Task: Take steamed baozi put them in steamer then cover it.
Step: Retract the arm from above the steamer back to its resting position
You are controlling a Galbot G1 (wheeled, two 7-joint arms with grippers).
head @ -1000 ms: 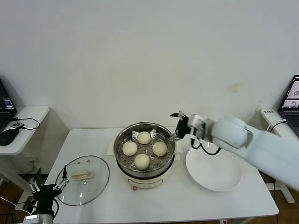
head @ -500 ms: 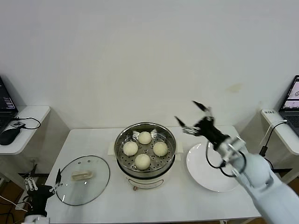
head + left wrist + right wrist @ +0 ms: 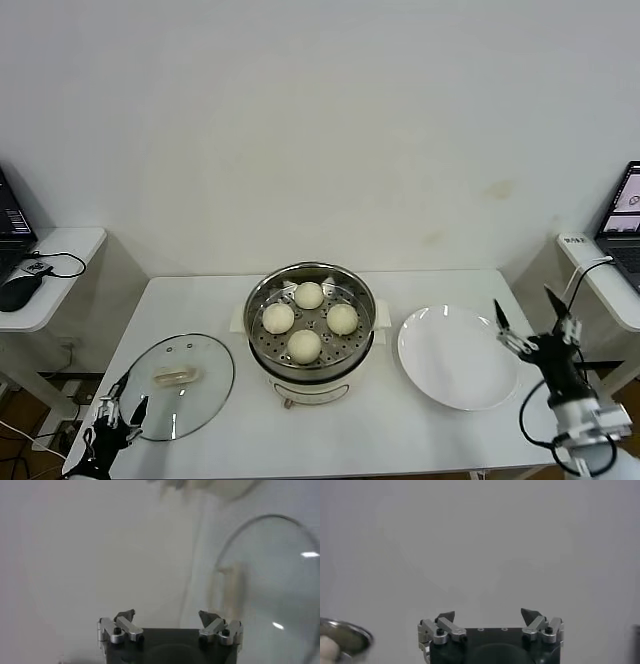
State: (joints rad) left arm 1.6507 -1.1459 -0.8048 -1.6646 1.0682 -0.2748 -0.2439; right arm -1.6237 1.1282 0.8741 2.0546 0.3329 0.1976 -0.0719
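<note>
All four smooth cream-white steamed baozi (image 3: pixel 309 320) sit inside the shiny round steel steamer (image 3: pixel 311 290), mid-table. Covering remains: the left gripper (image 3: pixel 121 409), fingers spread and empty, must grasp the round glass lid (image 3: pixel 205 378) beside it. The right gripper (image 3: pixel 530 318), also spread, idles far right.

Four steamed baozi (image 3: pixel 308 320) in the open steamer (image 3: pixel 311 337)

Smooth cream-white buns sit apart in a diamond on the perforated tray of the uncovered, shiny steel pot on its white base.
</note>
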